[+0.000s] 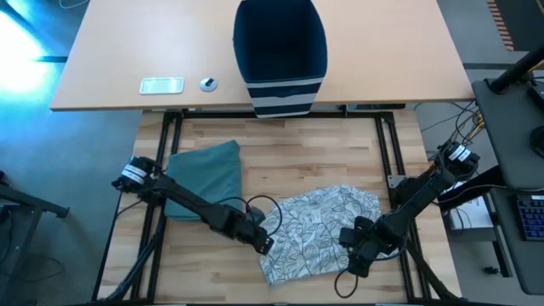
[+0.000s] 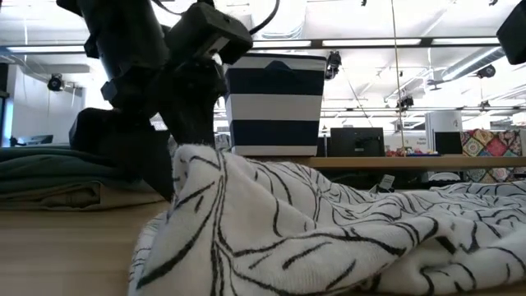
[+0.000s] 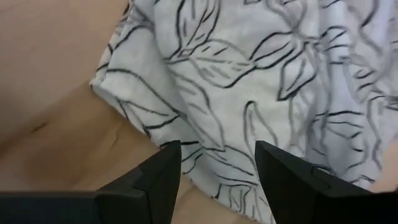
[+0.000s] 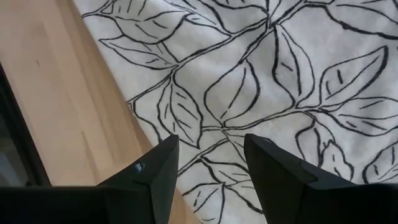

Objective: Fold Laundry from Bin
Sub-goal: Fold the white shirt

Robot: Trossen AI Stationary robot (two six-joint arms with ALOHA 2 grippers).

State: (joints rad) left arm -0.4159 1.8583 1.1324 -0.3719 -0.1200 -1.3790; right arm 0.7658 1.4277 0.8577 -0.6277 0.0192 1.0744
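White leaf-print cloth (image 1: 319, 231) on table w/ both grippers, left (image 1: 265, 245) & right (image 1: 355, 252), open.

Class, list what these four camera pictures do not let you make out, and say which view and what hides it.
- Inside of the bin: high view, too dark to see its bottom.
- Leaf-print cloth: low view, near side cut off by the picture edge.
- Folded teal garment: low view, partly behind the dark arm.
- Small round object: high view, too small to identify.
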